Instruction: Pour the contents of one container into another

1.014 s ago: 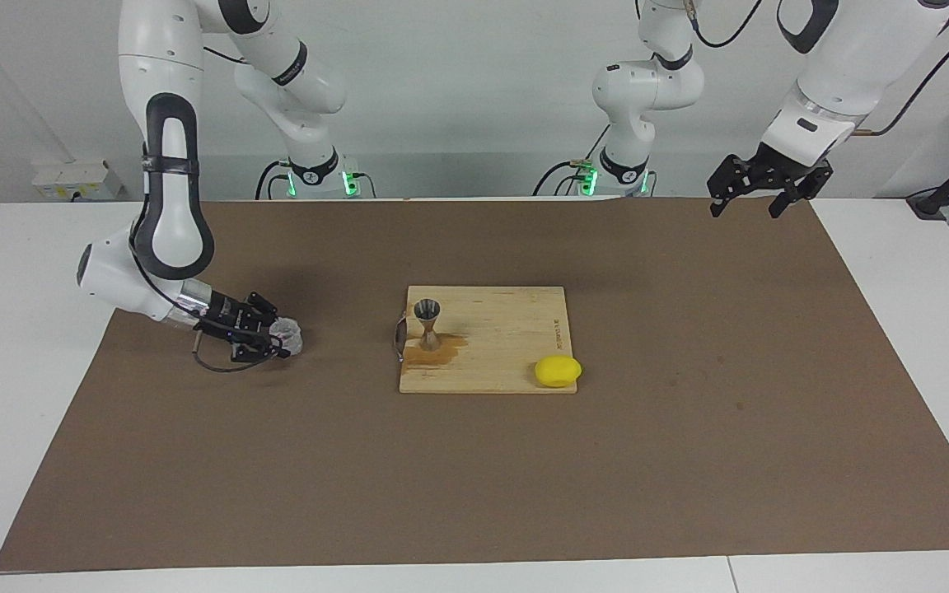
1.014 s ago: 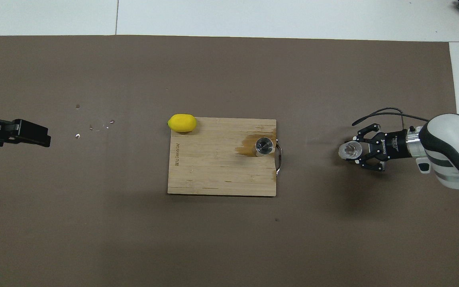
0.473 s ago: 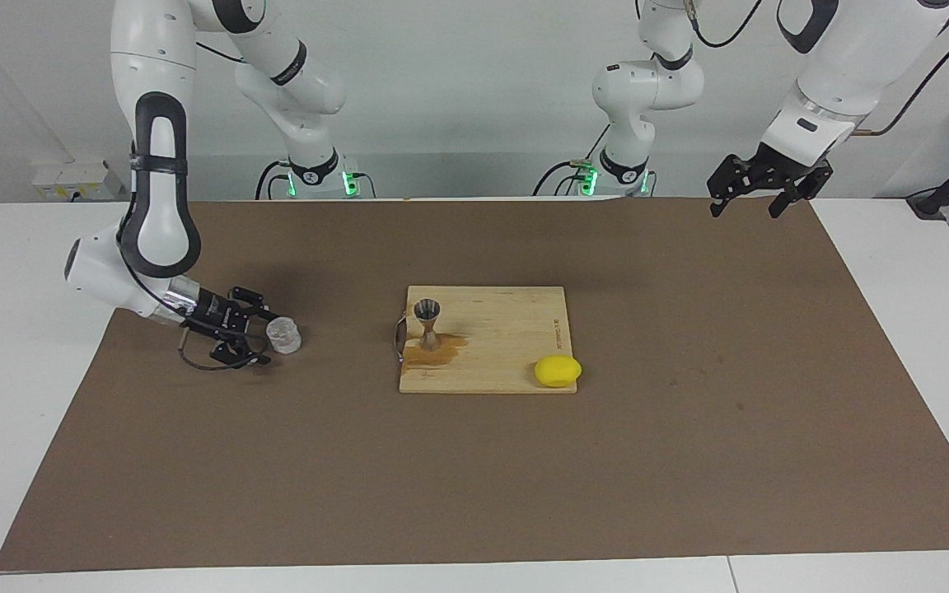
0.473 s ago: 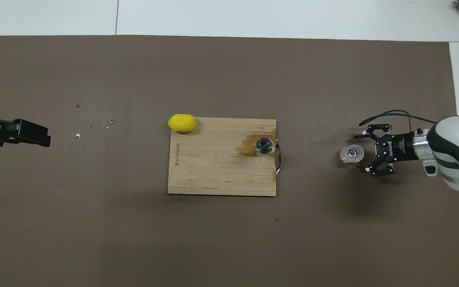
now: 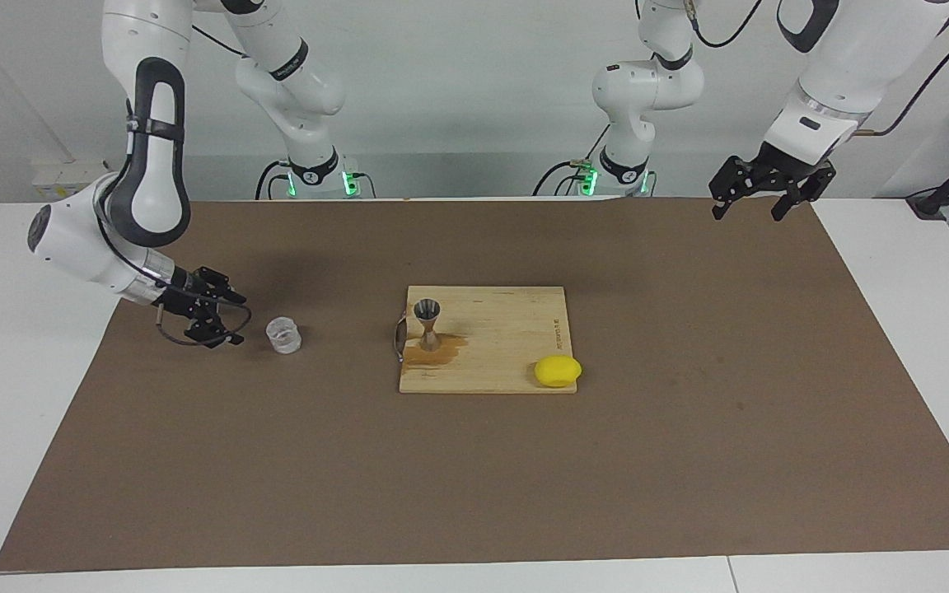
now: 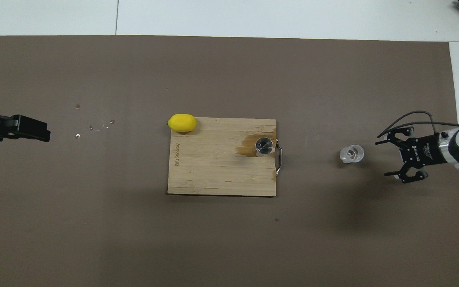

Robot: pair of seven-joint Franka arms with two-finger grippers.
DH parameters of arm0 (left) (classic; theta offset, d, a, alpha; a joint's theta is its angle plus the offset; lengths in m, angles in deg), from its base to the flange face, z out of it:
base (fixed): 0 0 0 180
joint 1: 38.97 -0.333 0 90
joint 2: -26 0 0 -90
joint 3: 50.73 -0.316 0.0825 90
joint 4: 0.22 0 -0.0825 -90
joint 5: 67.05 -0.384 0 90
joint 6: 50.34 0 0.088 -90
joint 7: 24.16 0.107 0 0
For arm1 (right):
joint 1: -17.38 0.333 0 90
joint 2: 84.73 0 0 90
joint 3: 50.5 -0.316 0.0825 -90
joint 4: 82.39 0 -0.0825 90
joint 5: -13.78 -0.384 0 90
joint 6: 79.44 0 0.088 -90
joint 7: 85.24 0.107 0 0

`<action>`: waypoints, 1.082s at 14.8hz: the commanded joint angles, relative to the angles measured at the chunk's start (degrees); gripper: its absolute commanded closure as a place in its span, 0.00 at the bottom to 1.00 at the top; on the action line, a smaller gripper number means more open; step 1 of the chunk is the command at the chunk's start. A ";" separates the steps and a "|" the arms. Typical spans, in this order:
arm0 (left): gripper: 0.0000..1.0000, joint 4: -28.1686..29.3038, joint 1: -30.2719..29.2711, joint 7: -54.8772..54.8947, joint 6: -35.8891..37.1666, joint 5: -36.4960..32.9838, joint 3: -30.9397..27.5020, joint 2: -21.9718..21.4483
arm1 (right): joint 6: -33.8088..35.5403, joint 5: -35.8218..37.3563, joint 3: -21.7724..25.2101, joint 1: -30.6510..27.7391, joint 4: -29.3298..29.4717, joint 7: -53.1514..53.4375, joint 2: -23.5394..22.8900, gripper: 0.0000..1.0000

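The clear ribbed cup (image 5: 284, 336) stands upright on the brown mat toward the right arm's end of the table; it also shows in the overhead view (image 6: 352, 154). My right gripper (image 5: 236, 320) is open and empty, low beside the cup and apart from it, seen from above too (image 6: 382, 158). The metal jigger (image 5: 428, 324) stands upright on the wooden board (image 5: 499, 362), at the board's handle end (image 6: 264, 145). My left gripper (image 5: 745, 207) is open and empty, raised over the mat's edge at the left arm's end (image 6: 34, 129), waiting.
A yellow lemon (image 5: 558, 371) lies at the board's corner toward the left arm's end of the table, on the side facing the front camera. A brown wet stain (image 6: 247, 146) spreads on the board (image 6: 213, 175) beside the jigger. A few small crumbs (image 6: 94, 127) lie on the mat toward the left arm's end.
My right gripper opened, let go of the cup and drew back toward the right arm's end of the table. The cup stays upright on the mat. The left arm barely moved.
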 commanded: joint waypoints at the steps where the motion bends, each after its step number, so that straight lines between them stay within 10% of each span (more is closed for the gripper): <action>1: 0.00 0.65 -0.08 0.61 -1.01 0.71 -0.24 -0.68 | 2.73 2.21 -0.51 2.92 1.32 -9.78 2.98 0.00; 6: 0.00 0.65 0.10 0.53 -0.30 0.63 -0.24 -0.77 | 2.55 19.77 -0.69 14.16 3.71 -19.31 5.96 0.00; 16: 0.00 -0.14 0.36 1.32 -0.83 -2.89 -0.07 0.55 | 8.69 29.10 -0.69 22.53 15.90 -20.01 10.63 0.00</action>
